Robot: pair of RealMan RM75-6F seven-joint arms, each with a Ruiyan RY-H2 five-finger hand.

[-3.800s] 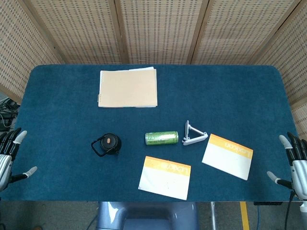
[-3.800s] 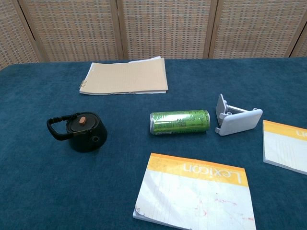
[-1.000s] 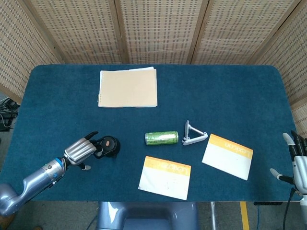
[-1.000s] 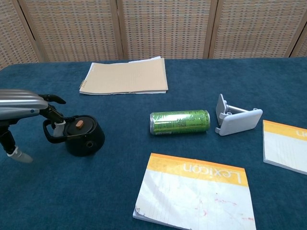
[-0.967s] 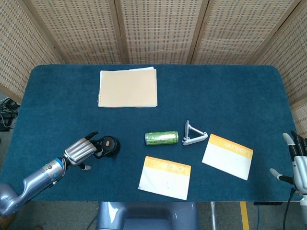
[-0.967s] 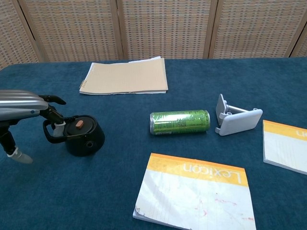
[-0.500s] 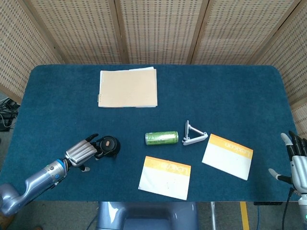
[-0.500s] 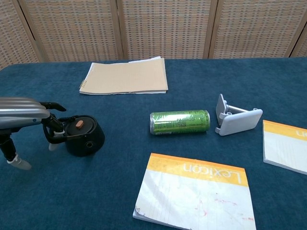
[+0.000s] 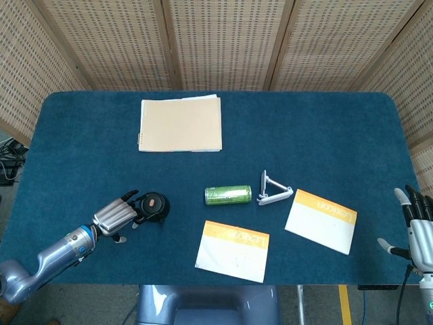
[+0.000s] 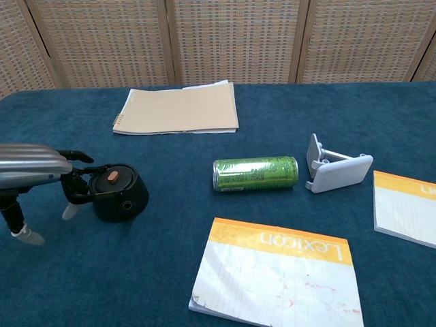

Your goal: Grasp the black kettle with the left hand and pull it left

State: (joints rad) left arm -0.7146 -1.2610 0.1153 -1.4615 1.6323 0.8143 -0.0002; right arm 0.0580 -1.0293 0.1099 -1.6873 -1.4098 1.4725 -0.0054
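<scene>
The black kettle [image 9: 155, 206] [image 10: 121, 193] with a brown lid knob stands at the front left of the blue table. My left hand [image 9: 115, 217] [image 10: 33, 169] is at its left side, fingers curled through and over the looped handle, holding it; the thumb points down toward the cloth. In the chest view the fingers cover most of the handle. My right hand [image 9: 418, 233] hangs off the table's right front corner with fingers spread, holding nothing.
A green can [image 9: 228, 195] lies on its side right of the kettle, beside a grey folding stand [image 9: 272, 191]. Two Lexicon notepads [image 9: 233, 250] [image 9: 321, 220] lie at the front. A tan notebook [image 9: 180, 124] lies at the back left.
My left hand's fingers have curled further in around the kettle's handle over the last second. The kettle has stayed in about the same spot. The right hand is still.
</scene>
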